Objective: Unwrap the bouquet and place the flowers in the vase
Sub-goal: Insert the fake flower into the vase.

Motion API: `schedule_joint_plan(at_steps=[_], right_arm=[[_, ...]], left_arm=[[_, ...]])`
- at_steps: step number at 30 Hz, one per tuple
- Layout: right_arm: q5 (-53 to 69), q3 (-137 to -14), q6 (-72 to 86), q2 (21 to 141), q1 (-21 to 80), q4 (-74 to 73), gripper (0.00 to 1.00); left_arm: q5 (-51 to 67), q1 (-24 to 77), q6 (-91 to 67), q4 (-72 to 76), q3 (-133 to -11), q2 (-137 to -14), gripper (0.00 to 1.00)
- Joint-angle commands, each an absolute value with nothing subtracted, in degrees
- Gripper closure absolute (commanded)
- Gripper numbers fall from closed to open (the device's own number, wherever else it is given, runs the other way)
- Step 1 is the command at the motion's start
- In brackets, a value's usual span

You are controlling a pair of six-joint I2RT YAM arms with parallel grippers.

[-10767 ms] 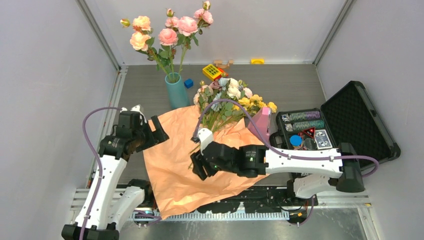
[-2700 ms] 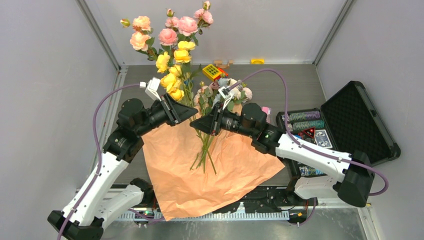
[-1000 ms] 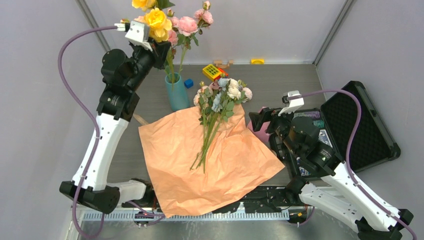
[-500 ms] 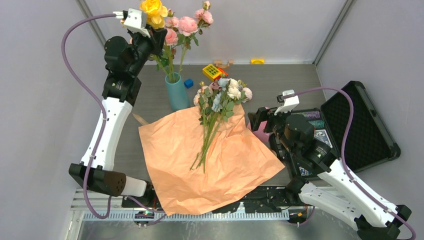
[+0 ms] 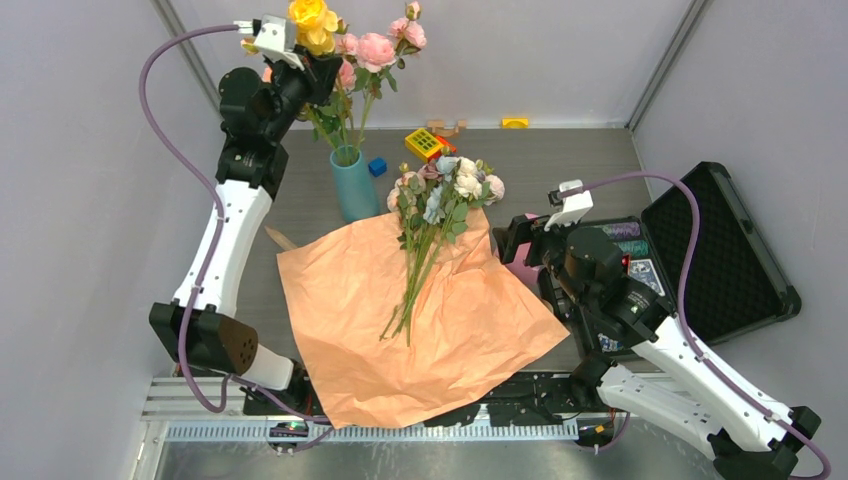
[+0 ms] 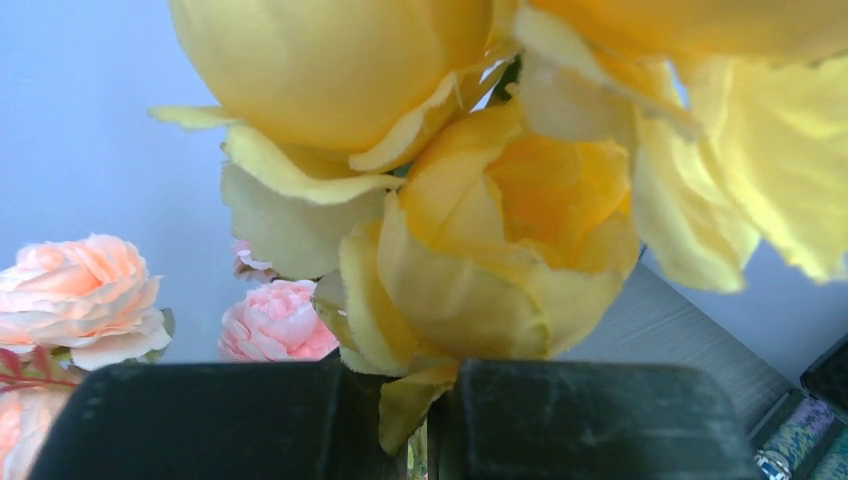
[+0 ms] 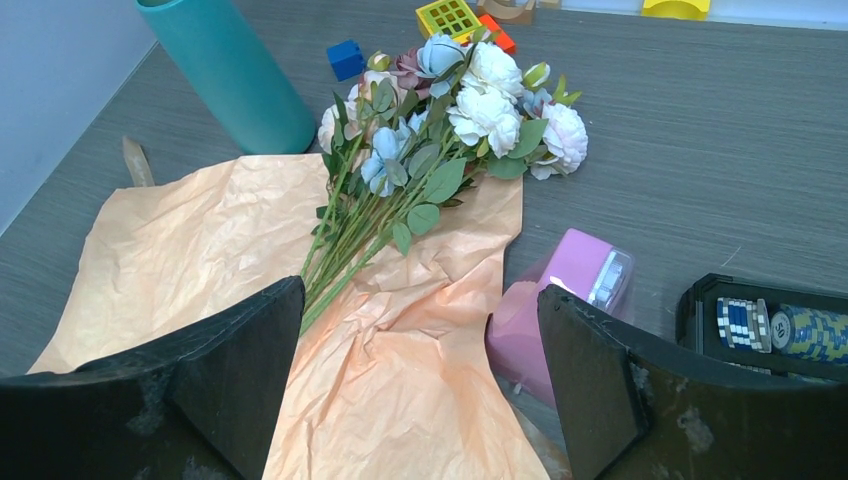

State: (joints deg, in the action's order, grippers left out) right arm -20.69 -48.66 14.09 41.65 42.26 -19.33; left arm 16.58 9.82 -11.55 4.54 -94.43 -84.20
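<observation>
- My right gripper [image 7: 415,335] hangs spread wide, holding nothing. The loose flowers [image 7: 440,150] lie just ahead of its fingers on the flattened paper [image 7: 200,250].
- Farther back, my left gripper [image 6: 432,420] pinches the yellow flowers [image 6: 480,230] just under their heads, high above the vase [image 5: 352,185].
- The stems are already in the vase mouth below that hand; I should lower straight, clear of the roses [image 5: 370,50].

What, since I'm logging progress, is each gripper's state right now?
Left gripper: shut on the yellow flowers.
Right gripper: open, holding nothing.
</observation>
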Motion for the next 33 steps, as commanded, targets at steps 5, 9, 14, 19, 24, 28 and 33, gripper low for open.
schedule_joint_plan(at_steps=[5, 9, 14, 19, 24, 28, 33], right_arm=[[-20.5, -48.3, 14.2, 41.3, 42.1, -17.4, 0.09], [-20.4, -47.8, 14.4, 41.1, 42.0, -17.4, 0.09], [-20.2, -47.3, 14.7, 40.8, 42.0, -17.4, 0.09], [-19.5, -47.2, 14.9, 40.9, 42.0, -17.4, 0.09], [-18.5, -47.0, 15.1, 41.3, 42.0, -17.0, 0.09], [-18.1, -46.7, 15.3, 41.5, 42.0, -16.5, 0.09], [-17.5, -46.6, 15.4, 41.8, 42.0, -16.2, 0.09]], left_arm=[[20.1, 9.3, -10.8, 10.8, -91.7, -85.3, 1.0], [21.5, 9.3, -11.0, 12.4, -89.6, -86.5, 1.0], [23.2, 9.3, -11.4, 13.9, -86.7, -87.6, 1.0], [23.0, 9.3, -10.4, 14.3, -84.1, -88.5, 1.0], [23.1, 9.3, -9.6, 13.8, -82.9, -89.4, 1.0], [23.3, 9.3, -9.1, 13.3, -82.0, -90.3, 1.0], [23.2, 9.3, -8.1, 12.2, -81.6, -91.7, 1.0]])
